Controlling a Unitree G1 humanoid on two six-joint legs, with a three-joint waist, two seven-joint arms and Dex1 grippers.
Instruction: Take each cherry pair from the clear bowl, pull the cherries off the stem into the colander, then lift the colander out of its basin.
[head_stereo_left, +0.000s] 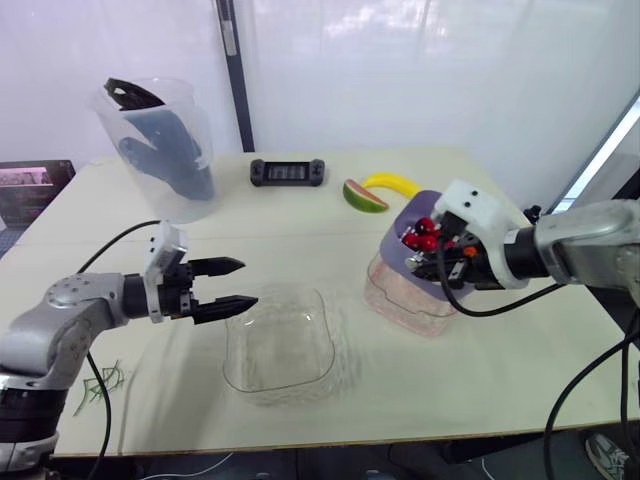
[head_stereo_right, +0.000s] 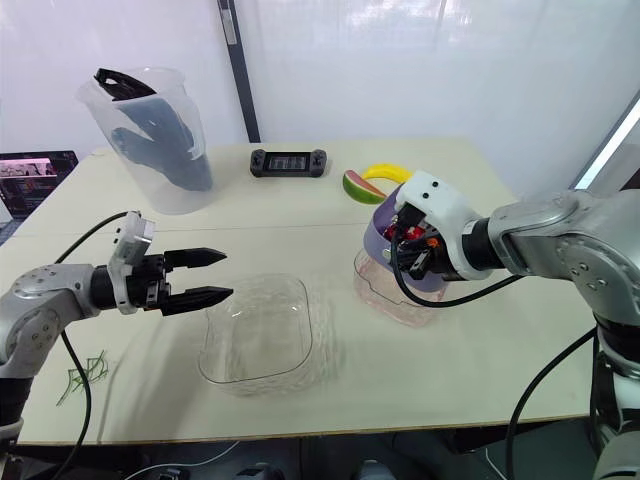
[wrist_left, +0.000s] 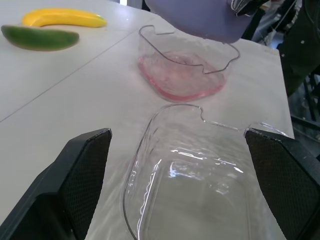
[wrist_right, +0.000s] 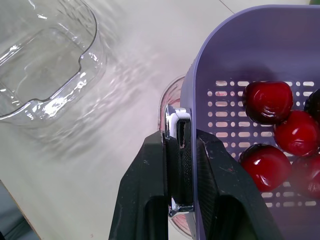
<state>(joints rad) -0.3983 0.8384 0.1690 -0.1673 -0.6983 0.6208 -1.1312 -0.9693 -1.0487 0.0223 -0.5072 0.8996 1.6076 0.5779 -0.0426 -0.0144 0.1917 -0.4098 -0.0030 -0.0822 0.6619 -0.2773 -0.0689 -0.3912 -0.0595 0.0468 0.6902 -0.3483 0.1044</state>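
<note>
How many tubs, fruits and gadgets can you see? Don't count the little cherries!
Tubs: 4 (clear bowl, pink basin, purple colander, jug)
Fruits: 2 (banana, melon slice)
Gadgets: 1 (controller)
Total: 7

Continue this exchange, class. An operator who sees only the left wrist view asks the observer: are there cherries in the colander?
Observer: Yes, several red cherries lie in the colander.
Operator: What holds it?
Observer: The right end effector, shut on its rim.
Operator: What else is out there?
Observer: A beaker and a gamepad, farther back.
</note>
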